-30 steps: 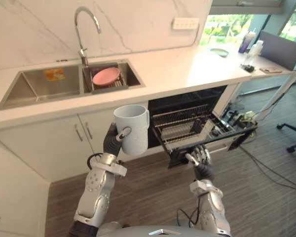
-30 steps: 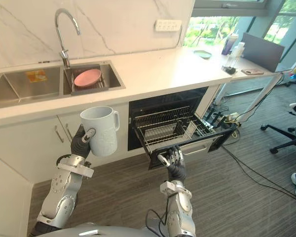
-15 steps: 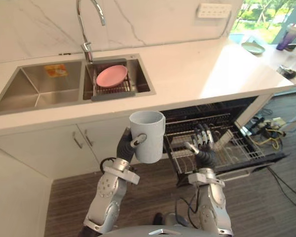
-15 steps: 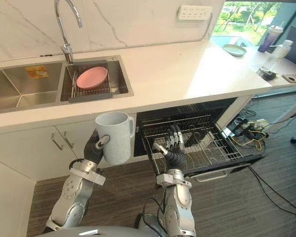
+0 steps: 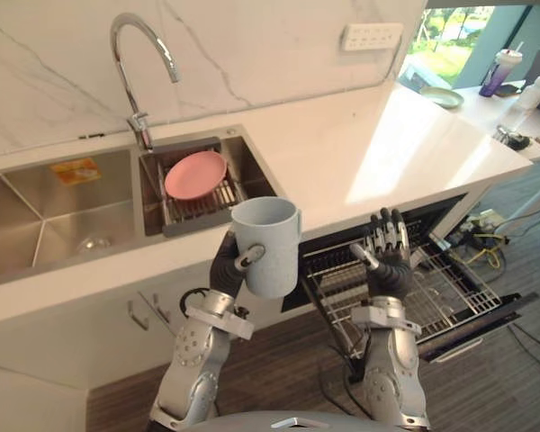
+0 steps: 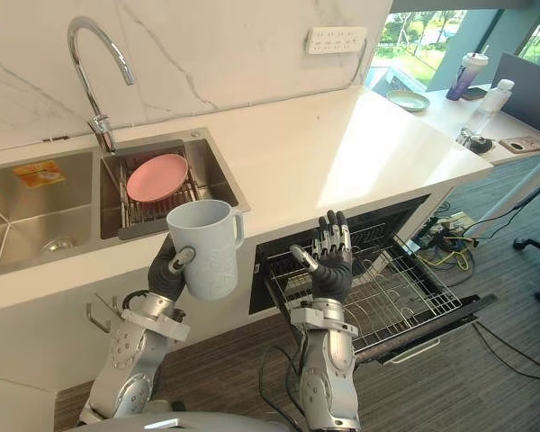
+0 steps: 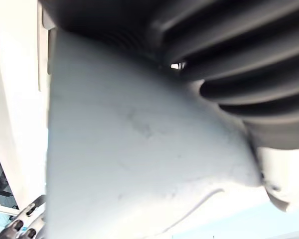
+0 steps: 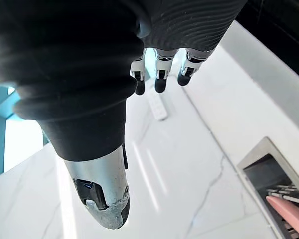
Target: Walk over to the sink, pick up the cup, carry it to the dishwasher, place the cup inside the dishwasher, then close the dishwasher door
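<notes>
Pale-blue cup: up in the air, upright, mouth to the ceiling, just in front of the counter edge, between sink and dishwasher and touching neither.
Left hand: wrapped round the cup's left side, thumb across the front, and it looks like a firm hold.
Cup handle: sticks out to the right, toward the dishwasher, and nothing is gripping it.
Way to go: the dishwasher rack lies right of the cup and lower. The cup's long axis is vertical, so I'd say it goes right and down from here.
Right hand: fingers straight up and spread, holding nothing, over the rack's near left corner. It's the nearer hand to the rack and sits between cup and rack, so it could get in the way.
Dishwasher door: dropped open beneath the pulled-out wire rack.
Sink: two steel basins at far left, with a pink plate on the drainer in the right one.
Writing: none on the cup's visible side. The orange sticker in the left basin is too small to read.
</notes>
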Tool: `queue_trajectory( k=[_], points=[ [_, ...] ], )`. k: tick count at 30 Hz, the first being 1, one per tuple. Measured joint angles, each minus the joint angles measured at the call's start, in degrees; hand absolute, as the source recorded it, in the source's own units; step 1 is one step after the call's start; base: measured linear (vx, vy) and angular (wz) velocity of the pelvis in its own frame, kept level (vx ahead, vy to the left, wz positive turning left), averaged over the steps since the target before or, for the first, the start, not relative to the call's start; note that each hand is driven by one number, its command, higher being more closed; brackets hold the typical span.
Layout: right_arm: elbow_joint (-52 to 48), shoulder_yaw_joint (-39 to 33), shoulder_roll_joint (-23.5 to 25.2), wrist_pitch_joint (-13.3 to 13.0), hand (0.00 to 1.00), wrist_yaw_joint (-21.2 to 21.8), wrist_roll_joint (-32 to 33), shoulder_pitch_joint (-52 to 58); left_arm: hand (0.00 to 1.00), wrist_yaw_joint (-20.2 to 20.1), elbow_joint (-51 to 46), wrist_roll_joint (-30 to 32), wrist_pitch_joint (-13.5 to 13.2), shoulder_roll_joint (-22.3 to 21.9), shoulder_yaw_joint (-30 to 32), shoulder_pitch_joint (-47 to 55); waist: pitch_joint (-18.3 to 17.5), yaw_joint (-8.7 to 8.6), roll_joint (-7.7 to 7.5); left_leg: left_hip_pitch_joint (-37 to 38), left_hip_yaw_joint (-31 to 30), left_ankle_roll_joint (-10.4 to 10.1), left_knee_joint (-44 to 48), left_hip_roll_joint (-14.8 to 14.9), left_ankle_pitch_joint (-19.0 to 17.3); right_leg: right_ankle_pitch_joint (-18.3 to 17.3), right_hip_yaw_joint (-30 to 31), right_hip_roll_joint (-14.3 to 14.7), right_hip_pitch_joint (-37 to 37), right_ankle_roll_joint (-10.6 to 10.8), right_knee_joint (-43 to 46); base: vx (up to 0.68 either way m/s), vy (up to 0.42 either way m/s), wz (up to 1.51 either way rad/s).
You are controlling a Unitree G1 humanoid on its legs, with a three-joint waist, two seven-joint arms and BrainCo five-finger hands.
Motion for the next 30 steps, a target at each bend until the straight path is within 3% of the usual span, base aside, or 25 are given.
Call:
queue_trajectory(
  k=[3,8,14,16,18,20,21,22,24,25,26,28,30],
  points=[
    [2.78,-0.60,0.13,-0.02,0.00,-0.24,0.05,-0.23,1.00,-0.97,0.01,-0.03,0.00,0.09,-0.28,-0.05,-0.37,-0.27,-0.02,2.01,0.84,-0.08,-3.10,-0.73,-0.03,-0.12,-0.04,-0.48,0.65,0.17,-1.27,0.00,0.039,-0.13],
    [7.10,-2.82,0.30,-0.03,0.00,-0.91,0.52,0.04,1.00,-1.55,0.58,0.03,0.54,0.13,-0.84,-0.13,-0.94,-2.24,-0.21,3.90,1.32,-0.26,-8.16,-1.84,1.01,-0.06,0.29,-0.93,0.21,1.21,-3.12,-0.04,0.018,-0.09],
    [8.23,-3.25,0.09,0.15,0.00,-0.06,1.22,-1.47,1.00,7.34,3.25,4.02,-2.25,0.07,2.83,-4.32,-2.43,-3.24,-0.24,3.68,2.48,-0.07,-8.57,-1.99,0.64,4.40,1.83,-0.06,-0.67,1.79,-7.53,0.00,0.041,-0.33],
    [8.21,-3.74,-0.17,0.37,0.00,0.66,1.27,-3.31,1.00,12.70,3.29,8.19,-4.82,0.09,6.47,-6.39,-2.33,-3.27,-0.41,3.57,2.51,-0.18,-8.19,-1.77,-0.47,6.23,1.61,0.28,-1.75,0.83,-8.54,-0.01,0.032,-0.69],
    [8.22,-4.93,-0.33,0.82,0.00,0.73,2.37,-3.74,1.00,14.94,3.36,9.79,-5.40,-0.12,7.85,-8.03,-1.93,-3.36,-1.00,3.49,2.05,-0.06,-7.59,-1.77,-1.95,6.98,0.12,0.33,-2.83,-0.60,-6.56,-0.02,0.024,-0.54],
    [8.29,-5.80,-1.01,1.58,0.00,0.71,3.94,-4.49,1.00,17.59,4.14,12.21,-6.60,-0.29,8.86,-9.50,-0.04,-3.23,-0.72,3.89,2.33,1.21,-5.94,-0.70,-3.70,7.87,-3.28,0.18,-9.83,-3.57,7.98,-0.07,0.046,-0.67],
    [8.29,-5.90,-1.00,1.56,0.00,0.72,4.40,-4.44,1.00,18.01,4.63,12.88,-6.76,-0.20,9.03,-9.85,0.76,-3.49,-0.93,4.27,2.35,1.62,-5.25,-0.56,-4.26,8.33,-3.50,-0.31,-11.52,-4.32,12.10,-0.13,0.086,-0.30],
    [8.37,-6.52,-0.59,1.56,0.00,0.77,4.63,-4.33,1.00,18.34,4.97,13.75,-6.76,-0.09,9.13,-10.04,2.33,-4.14,-1.64,5.43,2.45,1.99,-4.27,-0.44,-5.08,9.79,-3.63,-1.39,-13.67,-6.36,18.46,-0.09,0.074,-0.10],
    [9.65,-6.75,-0.17,1.57,0.00,1.12,4.72,-4.25,1.00,18.50,4.98,14.56,-6.72,0.23,9.24,-9.16,3.46,-4.57,-1.02,6.99,2.46,2.74,-3.86,0.51,-5.61,11.53,-4.38,-2.32,-15.41,-7.07,21.99,0.01,0.062,-0.01],
    [10.97,-6.71,-0.18,1.68,0.00,2.10,4.71,-4.25,1.00,19.07,4.99,15.42,-6.74,0.34,9.37,-8.83,3.53,-4.43,-1.08,6.81,2.24,2.75,-2.88,1.37,-6.23,8.07,-4.57,-1.65,-15.43,-5.84,20.30,0.08,0.031,0.03],
    [11.03,-6.24,0.09,1.96,0.00,3.04,4.65,-4.12,1.00,19.76,4.99,15.42,-6.87,0.43,9.90,-8.39,3.57,-3.93,-1.01,6.01,2.00,2.33,-1.43,2.32,-7.21,6.92,-3.54,-0.27,-15.34,-4.81,15.69,0.06,0.002,0.04],
    [10.26,-5.13,0.24,1.98,0.00,4.20,4.51,-3.47,1.00,20.43,5.06,15.49,-7.17,1.16,9.82,-7.45,3.70,-3.69,-0.78,4.27,0.60,1.09,1.12,3.45,-8.74,7.82,-0.98,1.71,-14.63,-3.54,8.10,0.09,-0.064,0.25],
    [10.37,-4.91,0.21,2.37,0.00,4.98,4.44,-2.37,1.00,20.78,5.78,16.16,-7.21,1.90,9.91,-6.45,3.73,-3.43,-1.12,4.38,-0.98,-0.30,2.00,3.58,-9.64,10.13,-1.49,1.86,-12.47,-2.21,3.65,0.18,-0.177,0.47]
  ],
)
